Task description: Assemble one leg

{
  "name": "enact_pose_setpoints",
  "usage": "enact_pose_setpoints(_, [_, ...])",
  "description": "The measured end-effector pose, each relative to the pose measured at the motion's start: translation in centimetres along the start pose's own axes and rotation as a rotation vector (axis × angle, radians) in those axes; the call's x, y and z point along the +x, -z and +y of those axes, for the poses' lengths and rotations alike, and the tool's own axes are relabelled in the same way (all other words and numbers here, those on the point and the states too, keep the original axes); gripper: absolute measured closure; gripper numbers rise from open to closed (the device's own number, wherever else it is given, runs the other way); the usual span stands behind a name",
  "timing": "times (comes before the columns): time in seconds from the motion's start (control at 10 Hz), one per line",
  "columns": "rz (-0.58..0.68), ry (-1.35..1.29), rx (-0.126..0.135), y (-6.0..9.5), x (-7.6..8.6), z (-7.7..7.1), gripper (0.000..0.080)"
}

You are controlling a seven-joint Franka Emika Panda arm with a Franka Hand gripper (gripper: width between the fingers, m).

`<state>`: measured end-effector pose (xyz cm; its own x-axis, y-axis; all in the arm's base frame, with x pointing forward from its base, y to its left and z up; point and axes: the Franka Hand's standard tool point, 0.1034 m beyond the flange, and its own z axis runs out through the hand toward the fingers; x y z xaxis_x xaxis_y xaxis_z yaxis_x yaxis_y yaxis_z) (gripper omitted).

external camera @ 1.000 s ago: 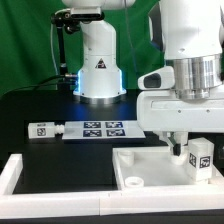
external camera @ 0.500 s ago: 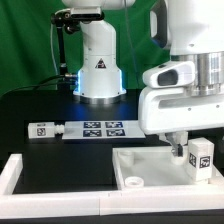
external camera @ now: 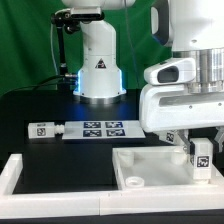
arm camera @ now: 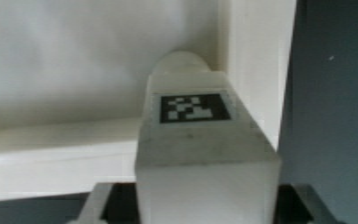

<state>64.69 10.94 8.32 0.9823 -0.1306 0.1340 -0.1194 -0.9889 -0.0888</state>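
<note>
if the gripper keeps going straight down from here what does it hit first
Most likely the white tray. The gripper points down, shut on the leg, so the leg's lower end would meet the tray's surface first. How much gap is left is unclear.

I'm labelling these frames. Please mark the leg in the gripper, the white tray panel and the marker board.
leg [arm camera: 195, 110]: wrist view, on its square tag.
white tray panel [external camera: 150, 166]: exterior view, bare inner floor.
marker board [external camera: 73, 130]: exterior view, plain strip between tags.

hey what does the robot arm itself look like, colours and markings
The arm is glossy white with rounded housings and grey joint bands. Its base carries a small dark triangular logo and a blue glow at the side. The gripper body is white and blocky.
</note>
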Motion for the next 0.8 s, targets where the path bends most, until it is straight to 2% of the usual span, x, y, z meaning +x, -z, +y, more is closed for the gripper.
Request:
enact_pose_setpoints(0.2, [0.0, -0.168, -0.003, -0.02, 0.01, 0.18, 0.0514])
enact_pose_setpoints(0.6, [0.017, -0.943, -0.05, -0.02, -0.59, 0.5, 0.0514])
enact_pose_setpoints(0.8, [0.011, -1.227, -0.031, -0.02, -0.64, 1.05, 0.0514])
